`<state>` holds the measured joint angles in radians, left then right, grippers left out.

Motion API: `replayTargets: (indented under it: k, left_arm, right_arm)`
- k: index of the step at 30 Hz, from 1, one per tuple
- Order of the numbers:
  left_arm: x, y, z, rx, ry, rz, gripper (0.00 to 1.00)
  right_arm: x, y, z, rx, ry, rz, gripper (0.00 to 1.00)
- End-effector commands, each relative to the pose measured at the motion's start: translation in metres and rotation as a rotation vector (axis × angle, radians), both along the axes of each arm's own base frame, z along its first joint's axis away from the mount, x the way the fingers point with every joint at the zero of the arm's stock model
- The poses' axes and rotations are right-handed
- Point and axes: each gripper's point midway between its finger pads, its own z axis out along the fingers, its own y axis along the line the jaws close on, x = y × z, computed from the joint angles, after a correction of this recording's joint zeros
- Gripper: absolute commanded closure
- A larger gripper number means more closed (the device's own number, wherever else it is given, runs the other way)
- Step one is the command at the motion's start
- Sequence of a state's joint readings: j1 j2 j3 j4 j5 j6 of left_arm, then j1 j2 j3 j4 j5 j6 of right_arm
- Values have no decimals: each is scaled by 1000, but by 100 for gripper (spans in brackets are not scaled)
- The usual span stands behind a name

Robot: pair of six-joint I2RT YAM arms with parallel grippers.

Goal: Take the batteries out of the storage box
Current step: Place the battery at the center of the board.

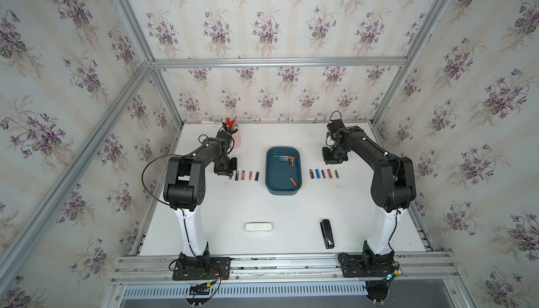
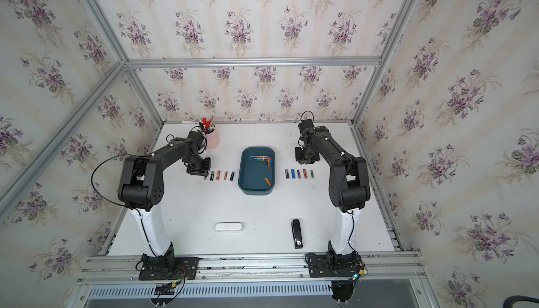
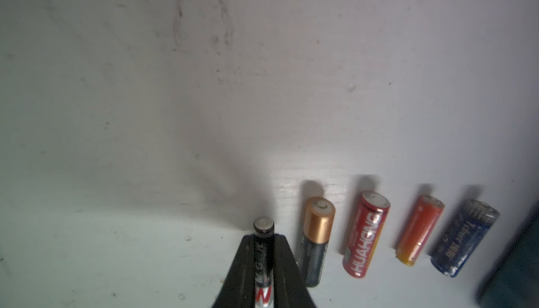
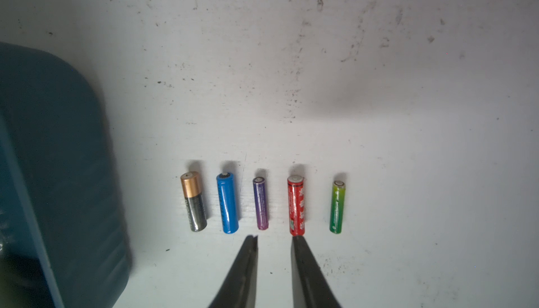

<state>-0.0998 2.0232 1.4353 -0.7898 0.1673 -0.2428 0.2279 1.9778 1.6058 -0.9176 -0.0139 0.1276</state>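
The teal storage box (image 1: 267, 172) (image 2: 241, 175) stands mid-table in both top views. Inside it lie a cluster of batteries (image 1: 287, 160) and one orange battery (image 1: 293, 181). My left gripper (image 3: 264, 238) (image 1: 229, 174) is shut on a thin black battery (image 3: 263, 227), held at the left end of a row: copper-topped (image 3: 316, 242), red (image 3: 366, 233), orange (image 3: 418, 229) and blue (image 3: 463, 238). My right gripper (image 4: 274, 238) (image 1: 332, 160) is open and empty. It hovers over the near ends of the purple (image 4: 261, 203) and red (image 4: 296, 204) batteries in the right row.
A pink cup of pens (image 1: 234, 138) stands behind the left arm. A white oblong case (image 1: 258, 227) and a black stapler (image 1: 327, 233) lie near the table's front. The right row also holds copper-topped (image 4: 194, 201), blue (image 4: 227, 203) and green (image 4: 337, 207) batteries.
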Motion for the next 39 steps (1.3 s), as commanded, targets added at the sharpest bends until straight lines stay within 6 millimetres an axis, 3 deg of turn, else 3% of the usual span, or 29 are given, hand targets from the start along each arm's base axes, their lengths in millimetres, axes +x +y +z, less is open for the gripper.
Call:
replayTargets:
  k: [1,16,30,36,39]
  left_arm:
    - [-1,1,-3,8,4,-12,85]
    - [-5,2,-8,12,16,-11,80]
    - [-1,0,9,1,-23,-13,75]
    - [3,-1,26,-10,-53,-9,75]
    - [3,-2,33,-16,-63,-7,75]
  right_arm:
    - [-1,-1,-1,-12,11,2,74]
    - [-1,2,-1,-14,14,6,74]
    - [-2,5,8,-19,-2,13,74]
    - [-2,26,25,-7,-23,46,74]
    - [-3,64,48,71,-69,102,74]
